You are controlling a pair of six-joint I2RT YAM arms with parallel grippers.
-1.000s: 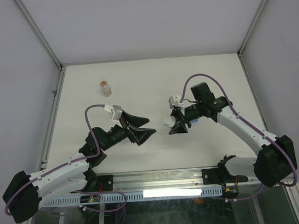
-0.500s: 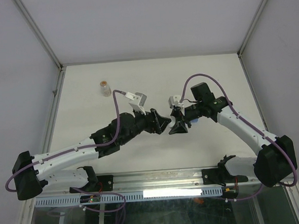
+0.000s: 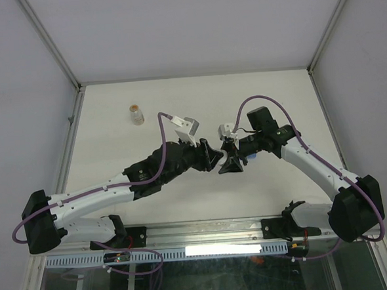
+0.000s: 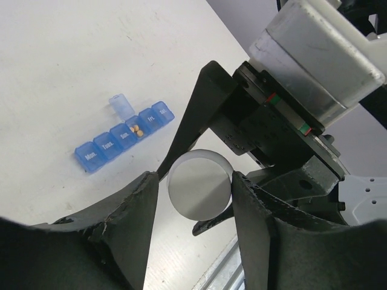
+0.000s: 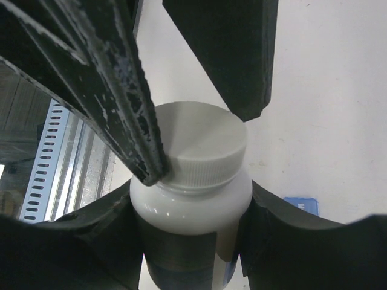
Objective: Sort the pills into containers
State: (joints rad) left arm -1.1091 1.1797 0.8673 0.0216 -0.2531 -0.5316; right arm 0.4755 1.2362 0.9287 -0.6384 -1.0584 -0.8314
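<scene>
My right gripper (image 5: 191, 208) is shut on the body of a white pill bottle (image 5: 190, 202) and holds it above the table. The bottle's white ribbed cap (image 4: 199, 184) sits between the fingers of my left gripper (image 4: 197, 179). One finger touches the cap, and a thin gap shows at the other. The two grippers meet at mid-table, the left gripper (image 3: 213, 158) against the right gripper (image 3: 232, 161). The containers (image 4: 124, 138), a blue strip, lie on the table behind. One compartment stands open with small orange pills (image 4: 138, 130) inside.
A small clear bottle with tan contents (image 3: 136, 114) stands at the back left of the white table (image 3: 114, 143). A metal rail (image 3: 205, 231) runs along the near edge. Grey walls enclose the sides and back.
My left arm has swung right from mid-left to meet the right gripper, and its jaws have narrowed around the bottle cap. The right arm and bottle stayed still.
</scene>
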